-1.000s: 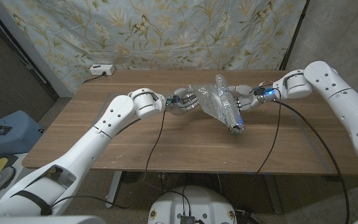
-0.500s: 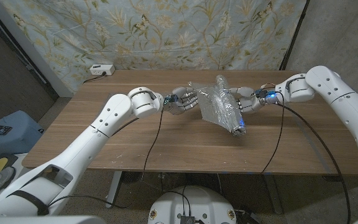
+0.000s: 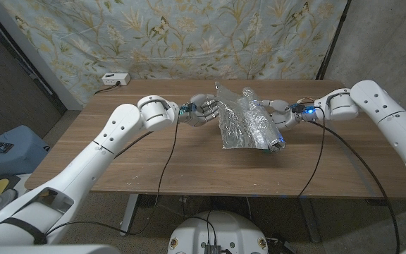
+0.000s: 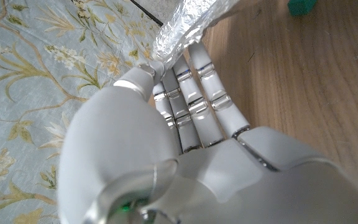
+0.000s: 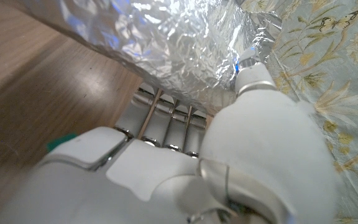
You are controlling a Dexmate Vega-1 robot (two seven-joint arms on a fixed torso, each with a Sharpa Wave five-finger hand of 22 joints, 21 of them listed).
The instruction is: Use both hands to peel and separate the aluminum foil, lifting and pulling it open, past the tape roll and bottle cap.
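- Head view: the aluminum foil [image 3: 244, 121], a crinkled silver sheet, hangs stretched over the middle of the desk [image 3: 118, 159]. The left hand [image 3: 204, 111] holds one side edge and the right hand [image 3: 279, 115] the opposite one. Gripping from both sides lets the two arms pull the sheet apart, and it appears partly opened. The foil's lower edge hangs well above the wood. A white power strip [image 3: 115, 78] lies well away from the foil, at the desk's far left corner, in front of a floral cloth [image 3: 189, 35]. The foil hangs between the hands.
- Left wrist view: the left hand's fingers [image 4: 197, 106] are closed together, thumb pressing a foil edge [image 4: 185, 25] against them. That is a pinch suited to thin sheet. Beyond the foil, a small green object [image 4: 302, 6], possibly the bottle cap, rests on the wood.
- Right wrist view: the right hand's fingers [image 5: 166, 118] tuck under the foil [image 5: 160, 43], thumb clamping it from above. A green scrap [image 5: 59, 143] shows beside the hand; what it is cannot be told.
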